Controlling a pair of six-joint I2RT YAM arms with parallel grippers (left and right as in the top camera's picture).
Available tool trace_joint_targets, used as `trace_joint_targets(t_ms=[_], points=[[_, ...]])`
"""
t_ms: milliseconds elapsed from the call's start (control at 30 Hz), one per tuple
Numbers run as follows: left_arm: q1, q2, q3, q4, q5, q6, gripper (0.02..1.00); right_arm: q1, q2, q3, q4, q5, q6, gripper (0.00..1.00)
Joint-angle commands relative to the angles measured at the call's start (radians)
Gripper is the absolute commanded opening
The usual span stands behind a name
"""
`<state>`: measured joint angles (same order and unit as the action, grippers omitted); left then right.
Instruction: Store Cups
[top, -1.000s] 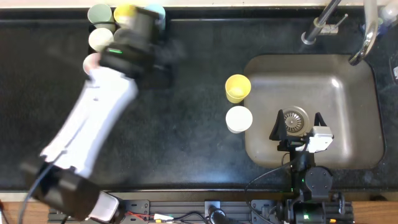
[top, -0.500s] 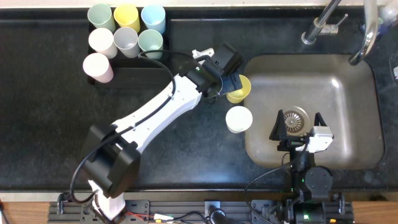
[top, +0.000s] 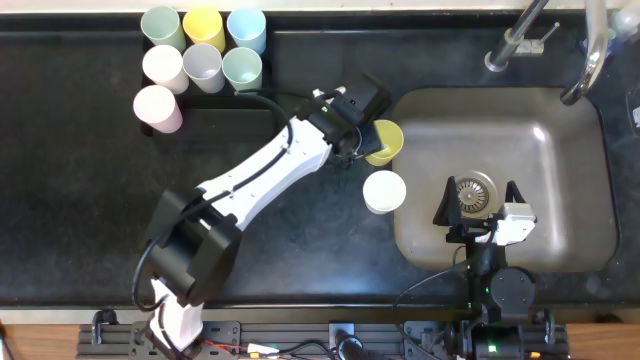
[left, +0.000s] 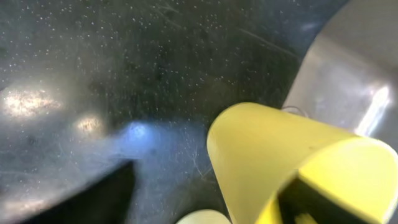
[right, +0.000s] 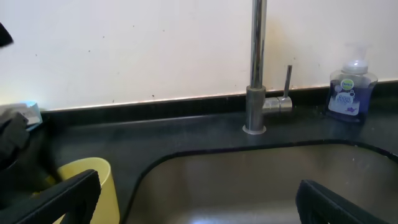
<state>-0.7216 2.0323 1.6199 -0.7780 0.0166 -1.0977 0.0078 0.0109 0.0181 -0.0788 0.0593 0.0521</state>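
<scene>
L arm stretches across the dark counter (top: 300, 240) to the sink's left rim. Left gripper (top: 362, 128) is right at the yellow cup (top: 385, 142), which stands upright on the counter at the sink (top: 560, 110) edge. Wrist cam: the fingers are spread wide. One dark finger (left: 93, 199) sits well off the cup wall with bare counter between, so nothing is gripped. The cup mouth is close up and the wall looks tilted toward the lens.

White cup (top: 384, 191) stands upright just beside the yellow one, nearer the arm bases, also at the sink rim, untouched.

Right gripper (right: 198, 186) hangs above the sink near the drain, fingers wide apart, holding nothing. It looks toward the tap (right: 255, 81) and soap bottle (right: 351, 90) at the back wall, yellow cup off to one side.

Far-left corner: six stored cups (top: 203, 62) packed in two rows of three. Pink cup (top: 157, 108) stands just beside them at the near-left corner.
</scene>
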Motion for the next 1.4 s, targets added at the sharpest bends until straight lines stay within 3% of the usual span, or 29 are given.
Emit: trace_joint_targets(t_ms=[33, 167, 400, 567, 667, 767, 1067, 1400], points=[[0.016, 0.031, 0.025, 0.002, 0.001, -0.027, 0.04, -0.002, -0.007, -0.013, 0.005, 0.0, 0.0, 0.998], [0.027, 0.029, 0.061, -0.021, -0.039, -0.026, 0.036, -0.002, -0.007, -0.013, 0.005, 0.0, 0.0, 0.996], [0.128, -0.061, 0.249, -0.299, -0.167, -0.026, 0.038, -0.002, -0.007, -0.013, 0.005, 0.0, 0.0, 0.998], [0.34, -0.15, 0.253, -0.398, -0.134, -0.037, 0.042, -0.002, -0.007, -0.013, 0.005, 0.0, 0.0, 0.998], [0.523, -0.148, 0.246, -0.45, -0.066, -0.061, 0.042, -0.002, -0.007, -0.013, 0.005, 0.0, 0.0, 0.998], [0.606, -0.138, 0.225, -0.452, -0.02, -0.064, 0.042, -0.002, -0.007, -0.013, 0.005, 0.0, 0.0, 0.998], [0.677, -0.136, 0.071, -0.45, -0.017, -0.188, 0.056, -0.002, -0.007, -0.013, 0.005, 0.0, 0.0, 0.998], [0.711, -0.112, 0.04, -0.409, -0.04, -0.187, 0.058, -0.002, -0.007, -0.013, 0.005, 0.0, 0.0, 0.998]])
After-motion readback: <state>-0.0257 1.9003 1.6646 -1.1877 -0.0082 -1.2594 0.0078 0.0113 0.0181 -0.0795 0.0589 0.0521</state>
